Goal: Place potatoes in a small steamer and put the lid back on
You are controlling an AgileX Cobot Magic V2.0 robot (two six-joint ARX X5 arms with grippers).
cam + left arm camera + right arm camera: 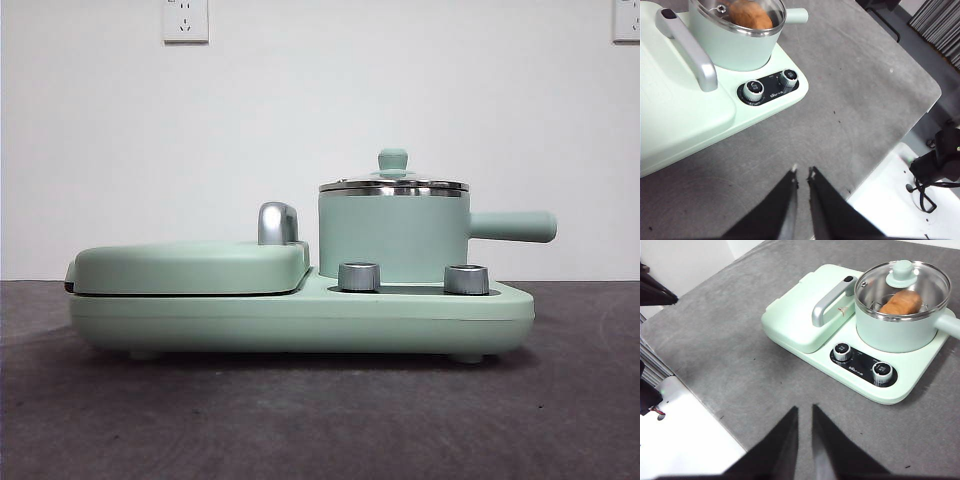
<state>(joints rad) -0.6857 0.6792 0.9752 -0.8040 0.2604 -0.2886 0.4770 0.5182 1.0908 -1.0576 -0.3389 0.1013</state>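
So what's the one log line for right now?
potato in steamer | lid on | left end effector empty, away | right end effector empty, away

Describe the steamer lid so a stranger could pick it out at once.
On the grey table sits a mint-green cooking appliance. Its round pot holds a potato. The lid covering it is clear glass with a mint knob, unlike the flat opaque griddle cover alongside.
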